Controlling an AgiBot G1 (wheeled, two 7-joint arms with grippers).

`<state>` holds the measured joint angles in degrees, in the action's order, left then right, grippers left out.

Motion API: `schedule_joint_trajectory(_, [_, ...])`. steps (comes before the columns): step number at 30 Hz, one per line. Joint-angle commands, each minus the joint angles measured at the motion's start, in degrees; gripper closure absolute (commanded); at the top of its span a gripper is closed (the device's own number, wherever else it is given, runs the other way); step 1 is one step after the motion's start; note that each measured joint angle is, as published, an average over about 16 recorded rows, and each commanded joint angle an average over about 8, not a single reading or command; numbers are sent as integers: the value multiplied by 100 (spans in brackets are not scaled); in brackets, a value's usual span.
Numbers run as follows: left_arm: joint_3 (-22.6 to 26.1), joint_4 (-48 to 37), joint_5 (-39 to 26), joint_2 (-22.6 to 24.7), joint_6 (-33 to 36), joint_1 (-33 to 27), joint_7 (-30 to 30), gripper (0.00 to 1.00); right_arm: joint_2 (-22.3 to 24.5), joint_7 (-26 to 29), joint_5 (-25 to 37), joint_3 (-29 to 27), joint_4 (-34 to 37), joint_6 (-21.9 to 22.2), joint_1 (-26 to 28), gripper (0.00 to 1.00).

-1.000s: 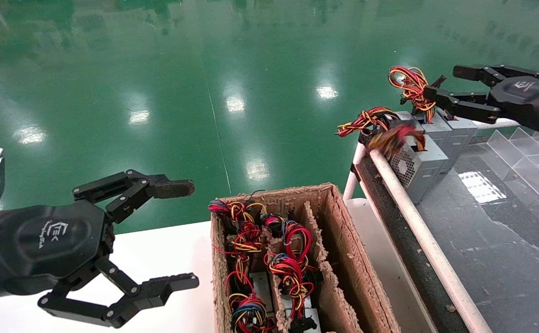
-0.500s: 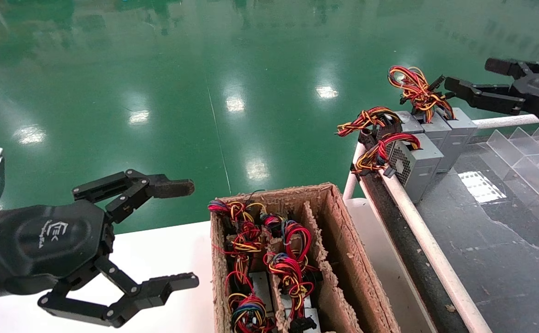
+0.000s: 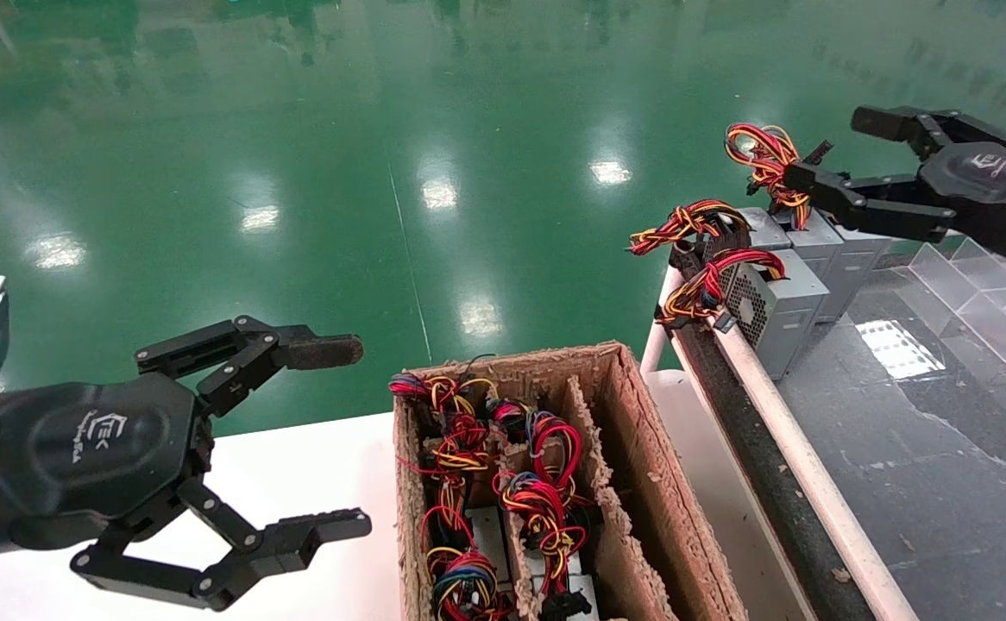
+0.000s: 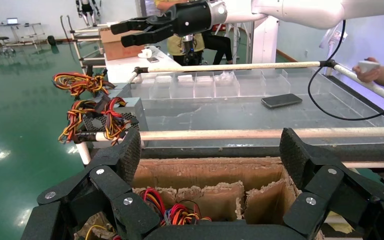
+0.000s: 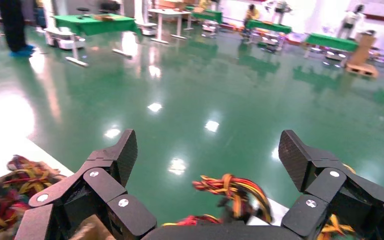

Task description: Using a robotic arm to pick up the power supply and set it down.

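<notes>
The power supply (image 3: pixel 792 302), a grey box with a perforated vent face, stands at the front of a row of grey boxes on the dark belt table. Its red and yellow wires (image 3: pixel 710 289) hang over the white rail. It also shows in the left wrist view as the power supply (image 4: pixel 130 111). My right gripper (image 3: pixel 835 148) hovers open above the back of that row, beside a raised wire bundle (image 3: pixel 766 159), and holds nothing. The right wrist view shows the right gripper (image 5: pixel 208 150) open over a wire bundle (image 5: pixel 235 190). My left gripper (image 3: pixel 348 435) is parked open over the white table.
A cardboard box (image 3: pixel 645 466) with dividers holds several more wired supplies beside the belt table. A white pipe rail (image 3: pixel 779 414) runs along the table edge. Clear plastic dividers (image 3: pixel 986 285) stand at the far right. A phone (image 4: pixel 281 100) lies on the table.
The front supply's wire bundle dropped over the rail and came to rest. My right gripper pulled back to the right, then returned left over the row. The left arm has not moved.
</notes>
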<state>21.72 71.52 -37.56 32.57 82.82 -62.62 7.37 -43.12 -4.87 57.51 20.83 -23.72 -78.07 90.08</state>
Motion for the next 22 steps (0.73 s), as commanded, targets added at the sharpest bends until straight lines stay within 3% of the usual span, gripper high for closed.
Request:
schedule_joint_trajectory(1, [0,0,0,0,0,0,0,0,41,79,-79,-24,-253,-39,-145,0])
schedule_joint_trajectory(22, [0,0,0,0,0,0,0,0,443,855,-857,-263,-2729,-417,-1561,0])
